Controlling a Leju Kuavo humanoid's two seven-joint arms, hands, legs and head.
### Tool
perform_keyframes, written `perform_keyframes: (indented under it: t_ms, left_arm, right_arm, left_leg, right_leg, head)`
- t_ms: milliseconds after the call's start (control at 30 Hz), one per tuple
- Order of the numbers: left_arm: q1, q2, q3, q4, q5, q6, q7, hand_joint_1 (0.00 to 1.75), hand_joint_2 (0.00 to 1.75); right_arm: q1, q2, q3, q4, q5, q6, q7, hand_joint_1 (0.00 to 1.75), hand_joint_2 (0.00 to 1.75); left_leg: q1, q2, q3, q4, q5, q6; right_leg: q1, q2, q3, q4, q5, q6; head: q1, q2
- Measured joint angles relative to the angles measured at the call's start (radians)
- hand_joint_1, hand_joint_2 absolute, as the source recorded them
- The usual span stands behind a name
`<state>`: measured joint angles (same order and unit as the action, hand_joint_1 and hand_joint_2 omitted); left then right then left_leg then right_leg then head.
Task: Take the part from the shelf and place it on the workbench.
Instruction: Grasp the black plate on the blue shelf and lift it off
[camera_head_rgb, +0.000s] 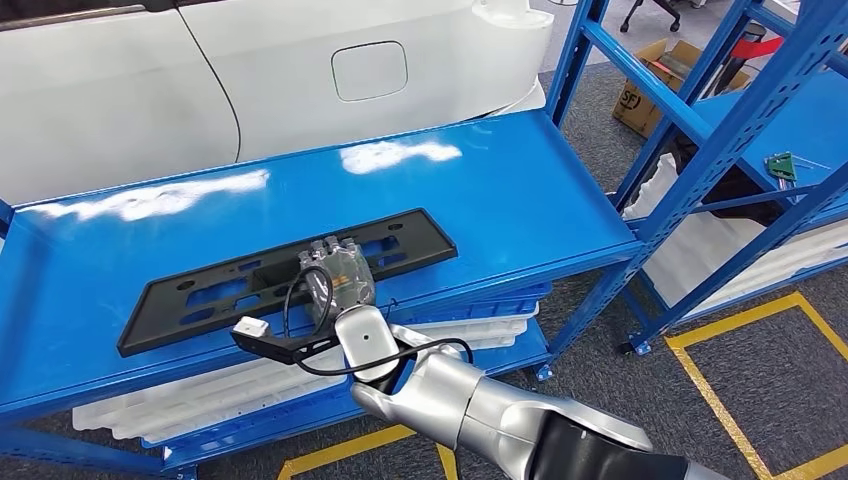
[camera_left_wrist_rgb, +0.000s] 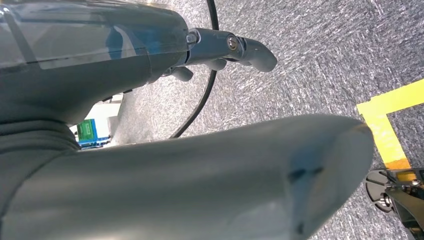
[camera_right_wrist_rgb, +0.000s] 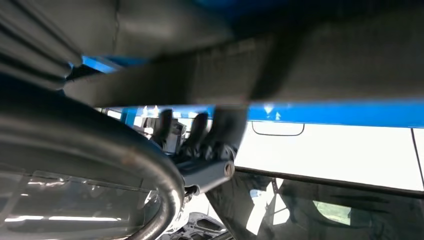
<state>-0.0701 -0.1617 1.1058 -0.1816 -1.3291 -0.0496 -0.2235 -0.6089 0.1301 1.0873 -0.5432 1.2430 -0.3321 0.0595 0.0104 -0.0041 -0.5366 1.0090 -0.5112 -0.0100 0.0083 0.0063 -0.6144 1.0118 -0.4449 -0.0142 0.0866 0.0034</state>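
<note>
Reaching over the front edge of the blue shelf (camera_head_rgb: 500, 190), the right hand (camera_head_rgb: 338, 280) lies on the middle of the long black plastic part (camera_head_rgb: 290, 275) in the head view. That part, a flat frame with slots and holes, lies flat on the shelf's top board near its front edge, with a white car body (camera_head_rgb: 250, 70) behind the shelf. The fingers curl over the far side of the part, so the hand appears to be gripping it, though the part has not left the board.

From the left wrist view, the left hand (camera_left_wrist_rgb: 225, 47) hangs over grey carpet (camera_left_wrist_rgb: 310, 55) marked with yellow floor tape (camera_left_wrist_rgb: 390, 115); its fingers are loosely spread and hold nothing.

From the right wrist view, the right hand's dark fingers (camera_right_wrist_rgb: 200, 131) reach up around a blurred dark bar that I take to be the part, with the shelf's blue edge and the white car beyond.

By my judgement the task is at its start: the grasp is made or nearly so, while lifting, carrying and setting down all remain.
</note>
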Motion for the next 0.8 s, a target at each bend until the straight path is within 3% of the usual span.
perform_keyframes:
  t_ms: [800]
  left_arm:
    - [0.001,0.0,0.0,0.0,0.003,-0.001,0.0,0.0,0.0]
  right_arm:
    - [-0.025,-0.006,-0.039,-0.021,0.001,-0.003,-0.017,1.75,0.0]
  left_leg:
    - [0.0,0.001,0.003,0.0,0.0,0.0]
  right_leg:
    - [0.0,0.0,0.002,0.0,0.0,0.0]
  head:
    - [0.0,0.0]
